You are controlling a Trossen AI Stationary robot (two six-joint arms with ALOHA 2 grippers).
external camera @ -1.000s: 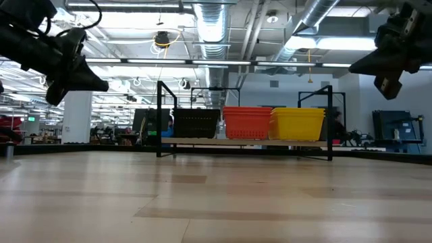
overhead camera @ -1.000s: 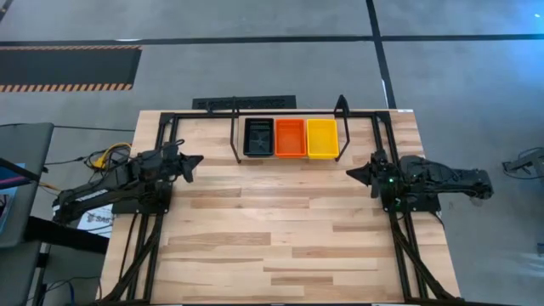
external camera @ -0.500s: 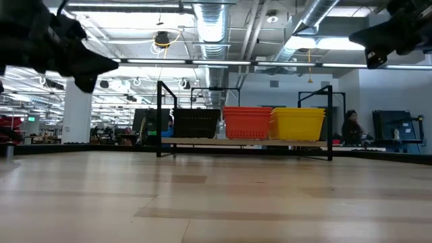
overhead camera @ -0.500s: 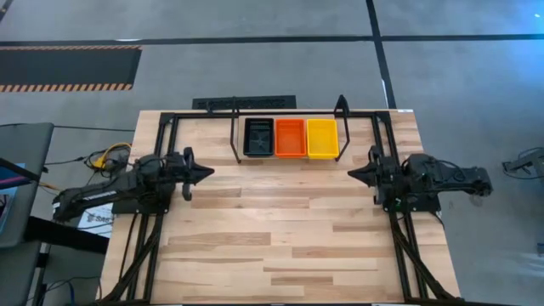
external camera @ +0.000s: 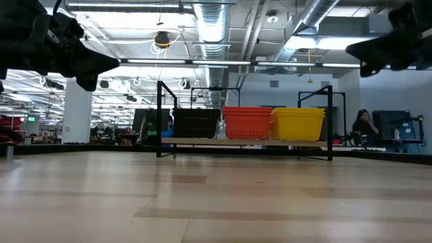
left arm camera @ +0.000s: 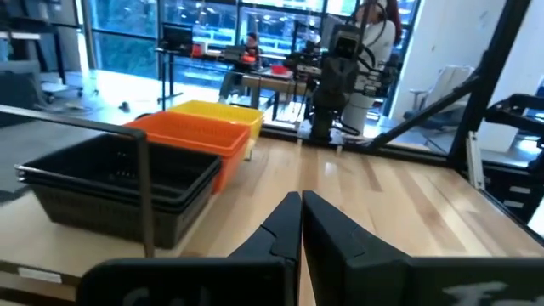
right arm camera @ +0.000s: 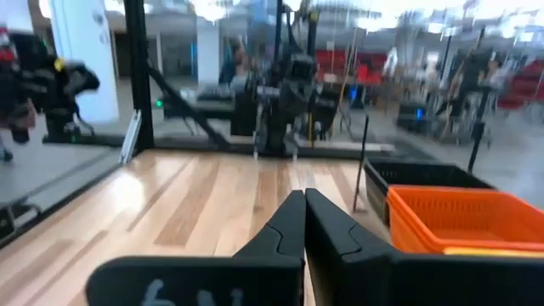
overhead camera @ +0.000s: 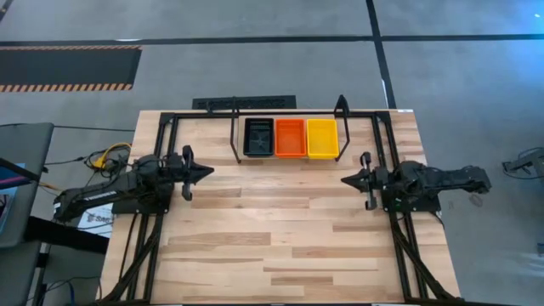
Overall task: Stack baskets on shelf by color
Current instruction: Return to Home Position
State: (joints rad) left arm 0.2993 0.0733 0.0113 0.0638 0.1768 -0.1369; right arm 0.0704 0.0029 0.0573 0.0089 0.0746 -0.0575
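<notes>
Since every basket in view is held on the shelf [overhead camera: 234, 140] at the far edge of the desk [overhead camera: 272, 229], the sorting by colour is judged to be complete. Three stacks are set just beside one another: the black baskets [overhead camera: 258, 137] at the left-arm end, the red-orange baskets [overhead camera: 290, 138] in the middle, and the yellow baskets [overhead camera: 322, 138] at the right-arm end. In the low view the three stacks are shown upright and at about equal height. Nested rims are seen in the black stack in the left wrist view, but the count per stack cannot be confirmed. No basket is seen on the desk outside the shelf.

The left gripper [overhead camera: 209, 171] is held above the left side of the desk, well apart from the shelf, with its fingers [left arm camera: 285, 229] pressed together on nothing. The right gripper [overhead camera: 345, 180] is held above the right side, likewise apart, with its fingers [right arm camera: 287, 229] clenched and empty. Only the parking of both arms is judged to be left.

No brand or label can be read on the baskets, shelf or arms. Lettering is carried on a white printed sheet [overhead camera: 89, 219] beside the left arm base, but it is too small to be read.
</notes>
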